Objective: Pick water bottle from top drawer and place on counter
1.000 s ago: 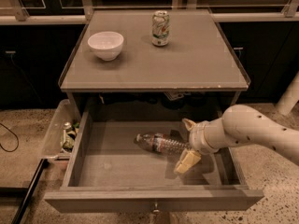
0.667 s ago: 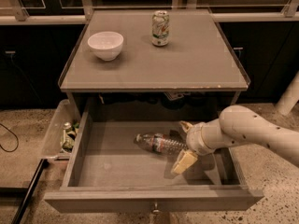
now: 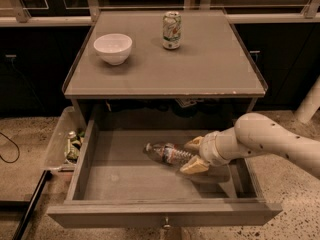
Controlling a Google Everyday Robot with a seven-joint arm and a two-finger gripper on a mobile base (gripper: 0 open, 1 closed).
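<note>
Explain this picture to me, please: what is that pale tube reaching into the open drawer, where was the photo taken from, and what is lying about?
That pale tube is the arm of a mobile robot. Only one arm is in view, which ends in a hand for grasping. There is a single camera view, looking down on the scene from in front and above; where the camera is fixed I cannot say. The hand is inside the open top drawer, right at one end of a water bottle that lies on its side on the drawer floor. Whether the hand has gripped the bottle cannot be told from here. On the counter above stand a white bowl and a green-and-white soda can. A clear bin sits to the left of the drawer.
</note>
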